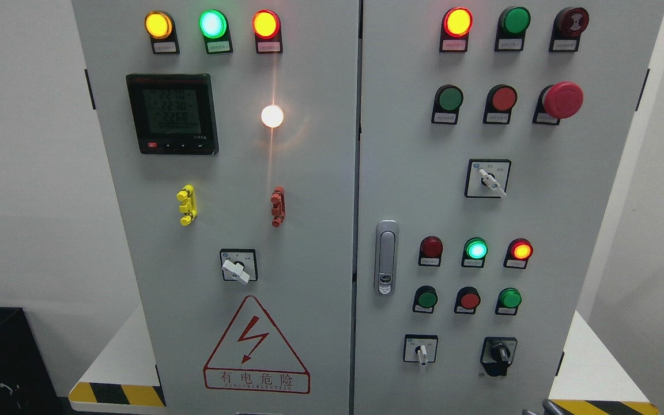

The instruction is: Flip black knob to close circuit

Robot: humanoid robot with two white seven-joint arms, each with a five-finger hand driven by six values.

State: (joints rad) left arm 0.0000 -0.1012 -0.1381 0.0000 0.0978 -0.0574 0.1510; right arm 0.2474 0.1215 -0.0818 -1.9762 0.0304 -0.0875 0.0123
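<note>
Standing before the grey electrical cabinet (320, 173), I take the chrome door latch (386, 257) near its centre seam as my landmark. Far to the left of the latch and above it sit three lit lamps, amber, green and red-amber, with a digital meter (172, 113) below them and a bright white lamp (272, 116) closer to the seam. Lower on that side, a yellow clip (187, 205) and a red clip (277, 207) hang left of the latch, and a white-handled rotary switch (236, 266) sits at about latch height above the lightning warning triangle (256, 349).

Right of the latch the door carries rows of lamps and push buttons, a big red mushroom stop button (562, 100) high up, and another white-handled switch (488, 179). Below and right of the latch, in the bottom row, a small white selector (421, 349) comes first, then the black knob (498, 355), the lowest, rightmost control. Its ridge looks roughly upright, though it is too dark to be sure.

Only the tip of the right robot hand shows, so I cannot say whether the fingers are open or closed. This dark grey tip (548, 407) pokes in at the bottom edge, below and right of the knob. Since the knob lies well right of the latch, I judge the right arm the nearer one, reaching up and forward from below.
</note>
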